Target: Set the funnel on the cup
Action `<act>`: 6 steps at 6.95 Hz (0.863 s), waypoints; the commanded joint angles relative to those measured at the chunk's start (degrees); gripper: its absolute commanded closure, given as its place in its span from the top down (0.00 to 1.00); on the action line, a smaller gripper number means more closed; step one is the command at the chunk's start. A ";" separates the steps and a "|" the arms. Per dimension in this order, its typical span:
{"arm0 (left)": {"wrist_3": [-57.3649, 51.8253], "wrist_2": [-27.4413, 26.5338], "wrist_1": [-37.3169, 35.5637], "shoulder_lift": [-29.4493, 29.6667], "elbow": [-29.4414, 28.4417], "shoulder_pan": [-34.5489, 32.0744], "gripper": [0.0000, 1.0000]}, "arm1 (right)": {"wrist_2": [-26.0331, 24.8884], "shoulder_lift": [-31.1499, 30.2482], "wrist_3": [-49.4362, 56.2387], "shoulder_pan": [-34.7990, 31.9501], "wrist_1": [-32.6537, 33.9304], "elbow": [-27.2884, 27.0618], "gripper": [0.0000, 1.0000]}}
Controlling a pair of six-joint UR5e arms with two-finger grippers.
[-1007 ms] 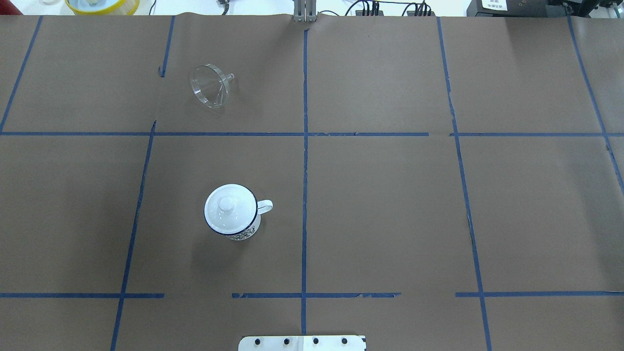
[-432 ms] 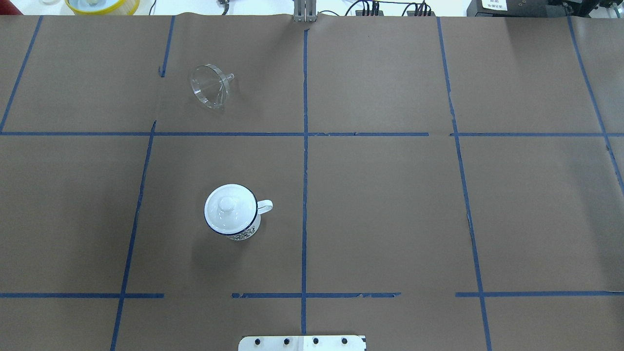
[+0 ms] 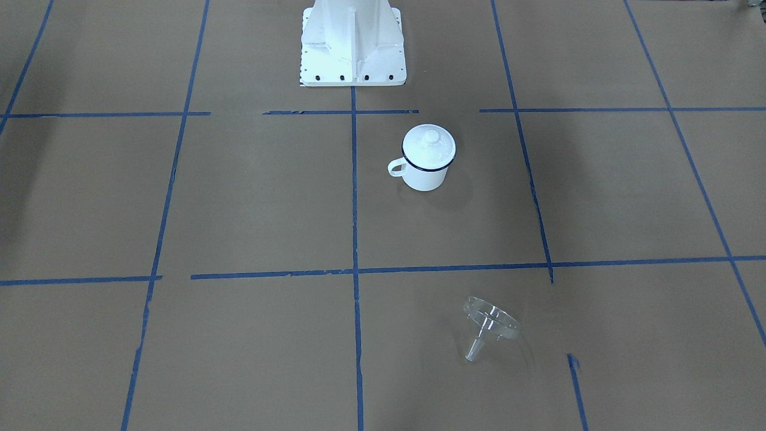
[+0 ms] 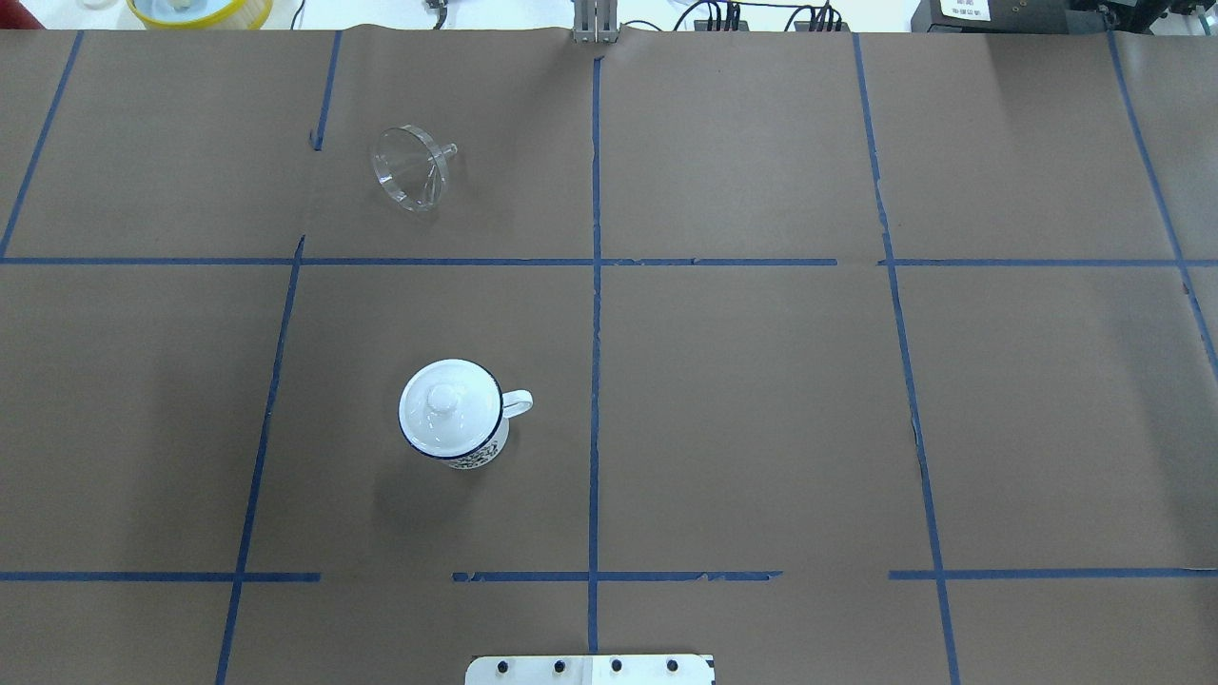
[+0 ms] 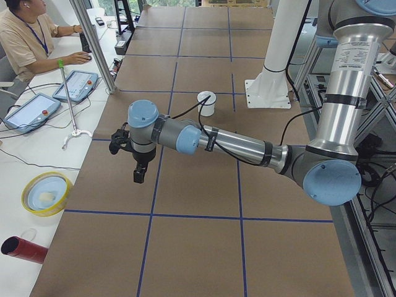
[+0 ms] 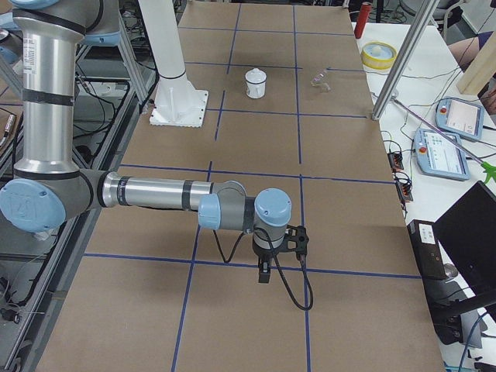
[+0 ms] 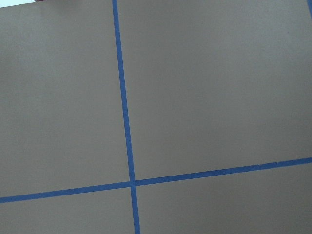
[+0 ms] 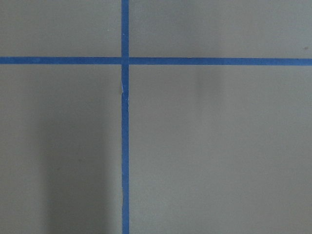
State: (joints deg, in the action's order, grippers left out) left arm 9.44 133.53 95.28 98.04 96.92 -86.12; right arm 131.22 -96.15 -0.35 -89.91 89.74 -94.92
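Two claws point(image 5: 139, 176) point(image 6: 264, 274), one funnel point(image 4: 409, 179), one lidded cup point(image 3: 425, 178)

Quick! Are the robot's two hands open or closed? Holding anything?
Left gripper: cannot tell, it shows only from the side.
Right gripper: cannot tell either.

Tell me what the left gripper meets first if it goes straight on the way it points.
The left gripper points down: likely only the brown paper-covered table, near a blue tape crossing.
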 commanded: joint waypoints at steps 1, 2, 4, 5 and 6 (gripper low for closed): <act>13.49 -0.55 0.44 -0.22 6.57 6.97 1.00 | 0.00 0.00 0.00 0.00 0.00 0.00 1.00; 25.60 -0.82 0.52 0.30 11.05 13.02 1.00 | 0.00 0.00 0.00 0.00 0.00 0.00 1.00; 46.26 -6.40 0.18 5.98 14.08 25.76 1.00 | 0.00 0.00 0.00 0.00 0.00 0.00 1.00; 51.51 -7.58 -0.35 9.33 14.26 29.65 1.00 | 0.00 0.00 0.00 0.00 0.00 0.00 1.00; 56.52 -7.94 -3.66 12.32 14.26 34.74 1.00 | 0.00 0.00 0.00 0.00 0.00 0.00 1.00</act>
State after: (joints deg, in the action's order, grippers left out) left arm 59.61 126.66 94.06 106.95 110.91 -56.80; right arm 131.22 -96.15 -0.35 -89.91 89.74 -94.92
